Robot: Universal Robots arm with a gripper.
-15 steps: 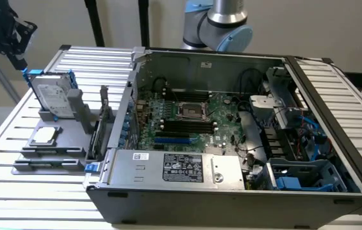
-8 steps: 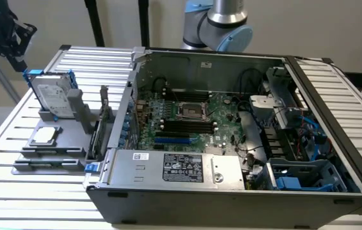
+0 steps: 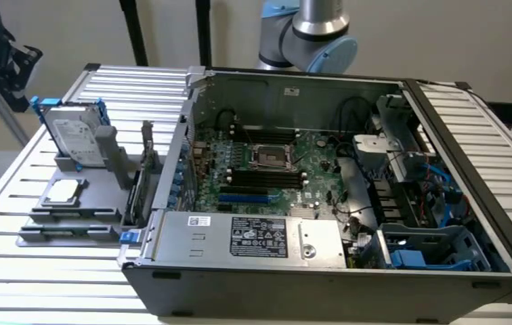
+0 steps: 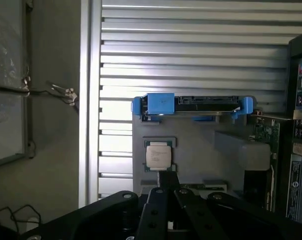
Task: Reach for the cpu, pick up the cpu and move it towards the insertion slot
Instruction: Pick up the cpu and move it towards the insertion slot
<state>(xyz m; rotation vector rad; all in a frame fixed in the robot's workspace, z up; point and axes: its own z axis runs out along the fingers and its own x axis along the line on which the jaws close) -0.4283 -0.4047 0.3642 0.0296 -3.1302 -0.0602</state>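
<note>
Silver square cpu [image 4: 158, 154] flat on matte grey holder [image 4: 195, 150], black pincer [image 4: 167, 177] closed, empty, nearby

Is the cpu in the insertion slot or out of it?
Out. The cpu lies flat on the grey holder outside the case; the insertion slot shows its dark centre.

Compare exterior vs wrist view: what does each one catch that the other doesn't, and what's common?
Exterior view extras: the insertion slot on the motherboard in the open computer case, and the arm above its far wall. Wrist view extras: a closer look at the gripper, shut, apart from the cpu. Shared: the cpu lying flat on the grey holder, the hard drive in blue brackets standing beside it.
</note>
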